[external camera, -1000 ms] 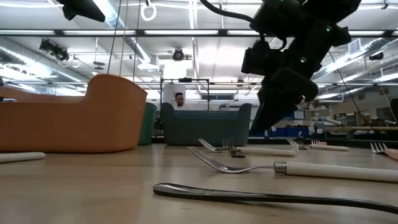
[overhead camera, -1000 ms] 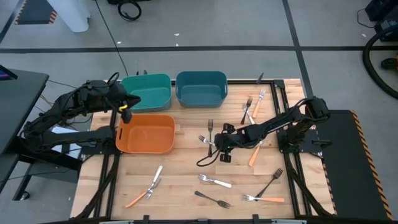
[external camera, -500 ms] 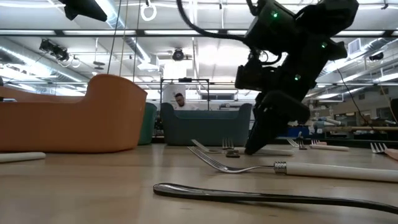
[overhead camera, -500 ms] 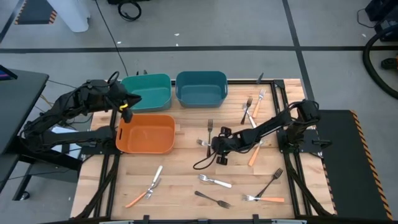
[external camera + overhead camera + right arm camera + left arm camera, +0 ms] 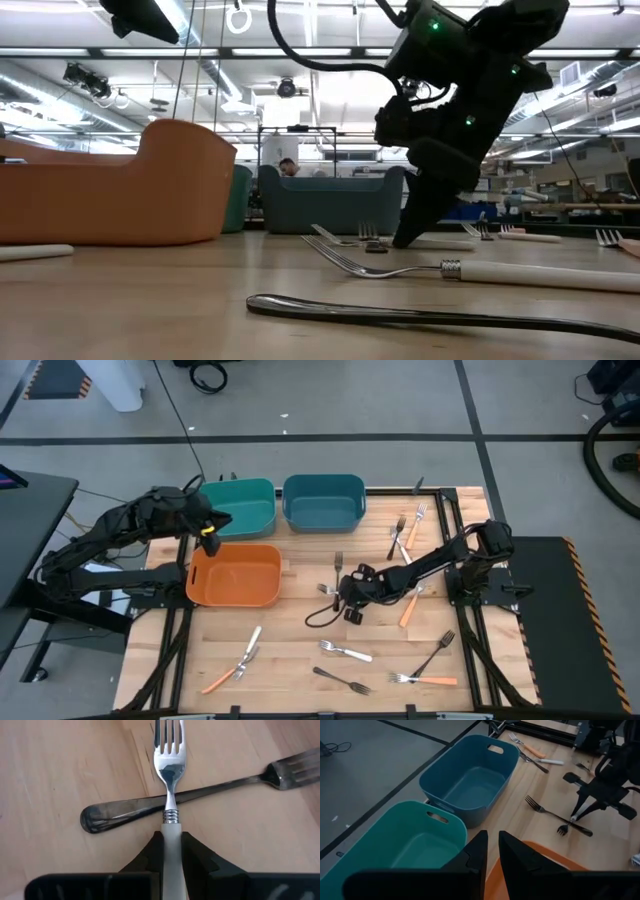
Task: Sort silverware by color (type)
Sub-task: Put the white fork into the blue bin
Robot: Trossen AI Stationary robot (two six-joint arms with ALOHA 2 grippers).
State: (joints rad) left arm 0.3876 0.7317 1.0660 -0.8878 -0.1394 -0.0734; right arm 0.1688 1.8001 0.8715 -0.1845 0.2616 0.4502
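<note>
Several slim forks lie scattered on the wooden table. My right gripper (image 5: 340, 590) is down at two crossed forks mid-table. A white-handled fork (image 5: 169, 765) lies over a dark silver fork (image 5: 200, 795) there, and the gripper is shut on the white-handled one. In the low view its fingers (image 5: 405, 238) reach the tabletop. My left gripper (image 5: 492, 855) hovers with its fingers slightly open and nothing between them. It is above the rims where the green bin (image 5: 240, 508) meets the orange bin (image 5: 236, 575). My right gripper pinches the white-handled fork between its two fingers by the handle (image 5: 171, 827), just behind the ribbed collar. The fingers (image 5: 152, 852) lie along the handle, slanting down from the table's right. The fork rests flat, its neck lying across the dark fork.
A blue bin (image 5: 322, 502) stands at the far edge beside the green one. Other forks: one just beyond the gripper (image 5: 338, 563), a pair far right (image 5: 408, 532), an orange handle (image 5: 408, 610), several near the front edge (image 5: 345, 652) (image 5: 425, 680) (image 5: 235, 660).
My right gripper has come down until its fingertips reach the table at the crossed forks. My left gripper has shifted a little toward the right above the bins.
</note>
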